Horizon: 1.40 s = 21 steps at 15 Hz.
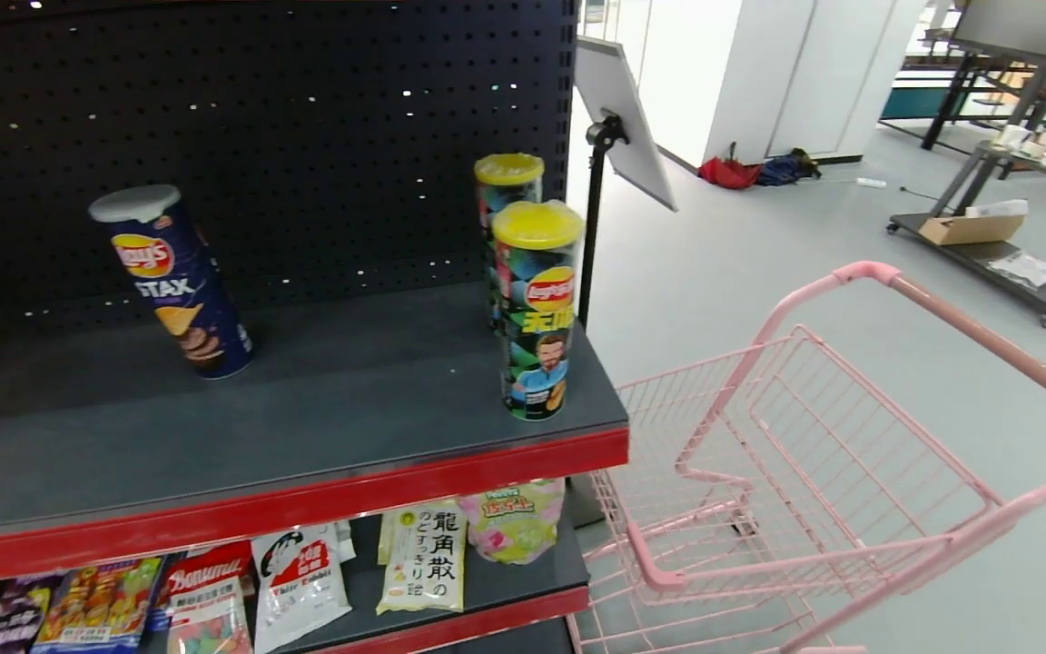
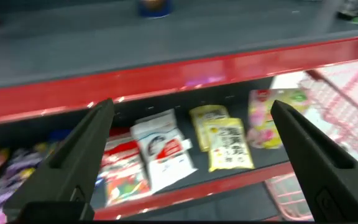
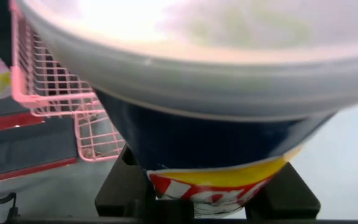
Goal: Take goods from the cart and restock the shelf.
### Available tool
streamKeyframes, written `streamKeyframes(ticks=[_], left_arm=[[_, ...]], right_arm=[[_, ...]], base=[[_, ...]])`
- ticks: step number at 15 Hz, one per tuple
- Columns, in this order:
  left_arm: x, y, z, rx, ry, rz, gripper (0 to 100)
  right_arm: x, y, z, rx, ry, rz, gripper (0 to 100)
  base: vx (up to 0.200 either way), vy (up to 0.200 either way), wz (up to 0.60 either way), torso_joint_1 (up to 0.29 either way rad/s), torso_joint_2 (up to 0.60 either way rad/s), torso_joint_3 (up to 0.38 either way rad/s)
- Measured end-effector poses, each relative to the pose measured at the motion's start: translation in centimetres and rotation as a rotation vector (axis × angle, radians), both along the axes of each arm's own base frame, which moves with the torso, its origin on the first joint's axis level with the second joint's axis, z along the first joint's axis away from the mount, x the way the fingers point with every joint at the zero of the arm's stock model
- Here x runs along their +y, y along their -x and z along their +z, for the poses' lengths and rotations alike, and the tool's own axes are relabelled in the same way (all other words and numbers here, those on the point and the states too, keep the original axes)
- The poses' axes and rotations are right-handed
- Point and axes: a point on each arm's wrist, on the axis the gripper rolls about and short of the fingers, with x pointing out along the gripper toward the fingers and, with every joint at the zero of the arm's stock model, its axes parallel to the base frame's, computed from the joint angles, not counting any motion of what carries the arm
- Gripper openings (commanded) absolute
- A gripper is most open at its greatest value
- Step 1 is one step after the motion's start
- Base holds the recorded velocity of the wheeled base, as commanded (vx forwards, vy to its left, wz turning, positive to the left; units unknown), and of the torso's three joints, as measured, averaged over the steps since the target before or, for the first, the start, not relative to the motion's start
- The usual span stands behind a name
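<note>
R gripper fingers pinch a dark-blue chip can w/ white lid, pink cart just beyond. L gripper fingers spread wide, nothing between them, facing snack bags on the lower level (under the red edge). Top shelf: one blue can, two yellow-lid cans at the cart-side end

You've one blue chip can and two yellow-lidded cans upright on the shelf, pink cart beside its right end, second blue can in the right gripper.
</note>
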Motion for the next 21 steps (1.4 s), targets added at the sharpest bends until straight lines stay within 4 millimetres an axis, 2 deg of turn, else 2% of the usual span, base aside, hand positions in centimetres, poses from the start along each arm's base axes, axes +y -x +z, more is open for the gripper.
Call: streamKeyframes(ticks=[5, 10, 21], left_arm=[[0.0, 0.0, 0.0, 0.000, -0.002, 0.000, 100], [0.0, 0.0, 0.0, -0.001, -0.005, 0.000, 100], [0.0, 0.0, 0.0, 0.000, -0.008, -0.001, 100]], right_arm=[[0.0, 0.3, -0.1, -0.020, -0.004, 0.005, 0], [0.2, 2.1, -1.1, -0.112, -0.055, 0.144, 0], [0.3, 3.6, -2.4, -0.207, -0.073, 0.221, 0]], base=[[0.000, 0.000, 0.00, 0.000, 0.00, 0.000], [0.000, 0.200, 0.00, 0.002, 0.00, 0.001], [0.000, 0.200, 0.00, 0.001, 0.00, 0.002]])
